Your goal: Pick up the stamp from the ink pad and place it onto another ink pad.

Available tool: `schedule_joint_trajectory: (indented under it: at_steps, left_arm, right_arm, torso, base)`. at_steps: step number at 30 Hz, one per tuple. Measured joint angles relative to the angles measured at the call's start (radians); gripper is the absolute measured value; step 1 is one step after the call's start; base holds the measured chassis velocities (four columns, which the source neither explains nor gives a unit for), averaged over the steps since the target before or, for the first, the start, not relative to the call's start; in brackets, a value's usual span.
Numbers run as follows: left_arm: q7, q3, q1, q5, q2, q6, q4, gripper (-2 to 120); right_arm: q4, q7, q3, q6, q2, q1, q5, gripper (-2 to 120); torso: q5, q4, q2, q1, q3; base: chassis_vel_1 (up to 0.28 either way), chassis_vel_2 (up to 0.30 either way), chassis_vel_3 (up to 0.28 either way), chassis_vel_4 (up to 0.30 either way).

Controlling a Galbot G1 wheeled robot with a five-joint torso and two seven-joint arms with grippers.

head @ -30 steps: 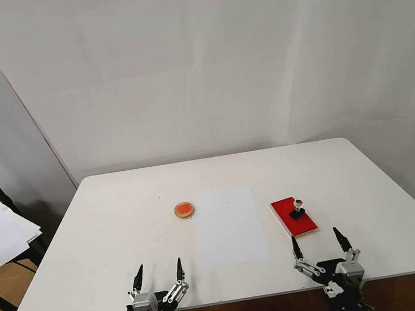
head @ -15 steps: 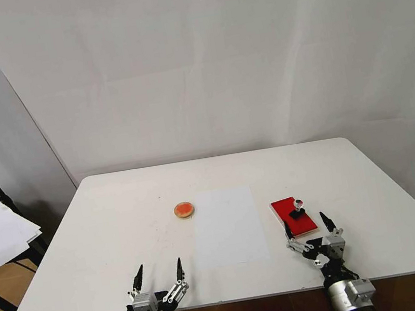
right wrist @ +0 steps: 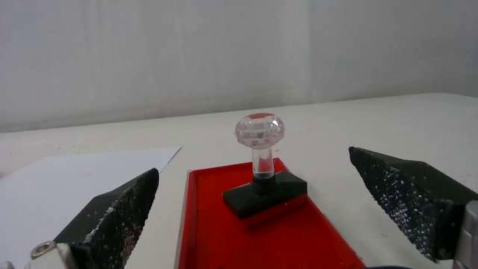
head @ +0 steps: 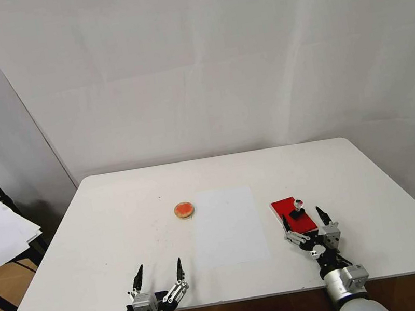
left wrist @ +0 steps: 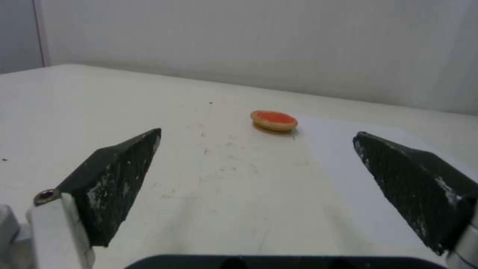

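Over ink pad near edge: right gripper, jaws apart, flanking stamp untouched | left gripper parked at desk front, jaws apart

Stamp upright on red ink pad

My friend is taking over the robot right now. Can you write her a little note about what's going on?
Right tool: open, low over the near end of the red pad, fingers either side of the stamp, not touching it.
Left tool: open, parked at the table's near edge.
The stamp stands upright on the red pad. The round orange pad sits left of the paper sheet.
Done: nothing picked up yet.
Left: grab the stamp, carry it to the round pad.
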Motion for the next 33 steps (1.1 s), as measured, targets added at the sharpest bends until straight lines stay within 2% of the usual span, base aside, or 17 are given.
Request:
schedule_joint_trajectory:
  at_steps: [8,13,20,22,26,27,31,33]
  left_arm:
    - [0.0,0.0,0.0,0.0,0.0,0.0,0.0,102]
    - [0.0,0.0,0.0,0.0,0.0,0.0,0.0,102]
    - [0.0,0.0,0.0,0.0,0.0,0.0,0.0,102]
    - [0.0,0.0,0.0,0.0,0.0,0.0,0.0,102]
    - [0.0,0.0,0.0,0.0,0.0,0.0,0.0,102]
    - [0.0,0.0,0.0,0.0,0.0,0.0,0.0,102]
    - [0.0,0.0,0.0,0.0,0.0,0.0,0.0,102]
    - [0.0,0.0,0.0,0.0,0.0,0.0,0.0,102]
  right_arm:
    - [0.036,0.016,-0.016,-0.077,-0.031,0.045,0.047,99]
    - [0.03,0.022,-0.022,-0.085,-0.034,0.059,0.06,97]
    - [0.006,0.028,-0.034,-0.084,-0.029,0.064,0.065,80]
    - [0.006,0.028,-0.034,-0.084,-0.028,0.065,0.066,79]
    - [-0.003,0.033,-0.035,-0.078,-0.028,0.067,0.067,65]
    - [-0.003,0.033,-0.035,-0.078,-0.028,0.067,0.067,65]
    - [-0.003,0.041,-0.034,-0.076,-0.027,0.065,0.068,46]
    - [-0.002,0.042,-0.034,-0.076,-0.027,0.064,0.068,45]
  torso:
    - [-0.0001,0.0001,0.0,0.0,0.0]
    - [-0.0001,0.0001,0.0,0.0,0.0]
    - [0.0,0.0,0.0,0.0,0.0]
    - [0.0,0.0,0.0,0.0,0.0]
    - [0.0,0.0,0.0,0.0,0.0]
    - [0.0,0.0,0.0,0.0,0.0]
    - [0.0,0.0,0.0,0.0,0.0]
    - [0.0,0.0,0.0,0.0,0.0]
  base:
    - [0.0,0.0,0.0,0.0]
    - [0.0,0.0,0.0,0.0]
    - [0.0,0.0,0.0,0.0]
    - [0.0,0.0,0.0,0.0]
    - [0.0,0.0,0.0,0.0]
    - [0.0,0.0,0.0,0.0]
    - [0.0,0.0,0.0,0.0]
    - [0.0,0.0,0.0,0.0]
